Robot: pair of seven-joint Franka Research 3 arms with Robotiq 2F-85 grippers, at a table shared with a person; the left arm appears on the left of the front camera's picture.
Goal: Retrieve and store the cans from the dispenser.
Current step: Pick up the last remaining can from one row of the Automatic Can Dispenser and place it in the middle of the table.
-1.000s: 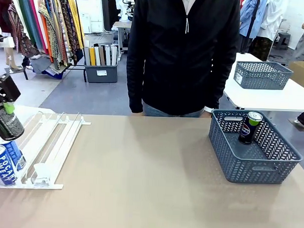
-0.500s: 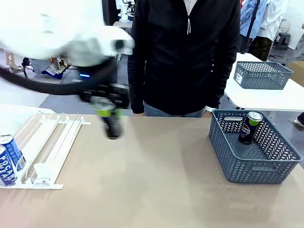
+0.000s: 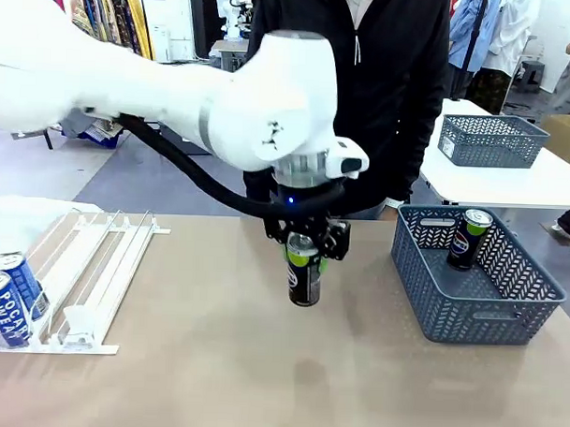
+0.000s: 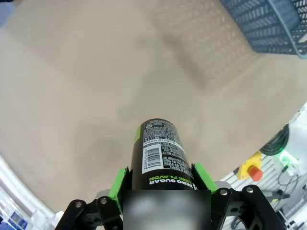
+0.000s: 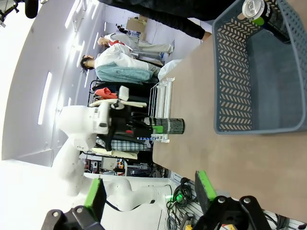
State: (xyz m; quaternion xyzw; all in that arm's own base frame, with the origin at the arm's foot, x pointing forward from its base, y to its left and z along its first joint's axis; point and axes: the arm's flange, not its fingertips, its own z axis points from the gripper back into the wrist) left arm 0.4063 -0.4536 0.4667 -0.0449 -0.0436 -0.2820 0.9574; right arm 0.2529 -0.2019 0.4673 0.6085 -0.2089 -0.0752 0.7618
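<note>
Wrist of left arm (image 3: 270,110) vertical, fingers (image 4: 116,184) downward around green-labelled can (image 3: 304,282).

We see bright, even overhead light, w/ a soft shadow on the table (image 3: 307,374) right below the left pincer (image 3: 305,263). Wrist pics bend at edges (fisheye). We get white glare off to the side of the right pincer (image 5: 149,189).

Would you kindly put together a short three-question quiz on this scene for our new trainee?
1. True or false: the left gripper is shut on the green-labelled can.
2. What stands in the basket? A: a Pepsi can. B: a water bottle. C: nothing.
3. How many blue cans sit at the near end of the dispenser?
Key: 1 true; 2 A; 3 two.
</note>
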